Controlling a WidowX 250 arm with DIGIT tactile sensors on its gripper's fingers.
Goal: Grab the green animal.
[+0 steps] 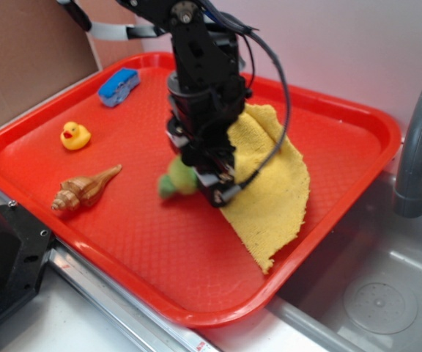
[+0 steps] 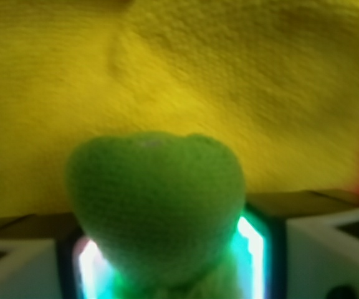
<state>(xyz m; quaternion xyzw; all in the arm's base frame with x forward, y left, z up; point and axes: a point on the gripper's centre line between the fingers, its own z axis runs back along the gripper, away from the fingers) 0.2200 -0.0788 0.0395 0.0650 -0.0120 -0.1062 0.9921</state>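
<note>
The black robot arm reaches down from the top of the exterior view, wrist pointing steeply downward over the middle of the red tray [image 1: 196, 293]. Its gripper [image 1: 200, 180] is pinching the green animal [image 1: 176, 180], which sticks out to the left of the fingers at the edge of the yellow cloth [image 1: 273, 191]. Whether the toy touches the tray floor cannot be told. In the wrist view the green animal [image 2: 157, 205] fills the space between the two fingers [image 2: 17, 268], pressed on both sides, with the cloth [image 2: 186, 75] behind it.

The tray also holds a yellow rubber duck [image 1: 75, 136], a brown spiral seashell [image 1: 85, 191] and a blue sponge, all well apart from the gripper. A grey faucet [image 1: 420, 139] stands right of the tray.
</note>
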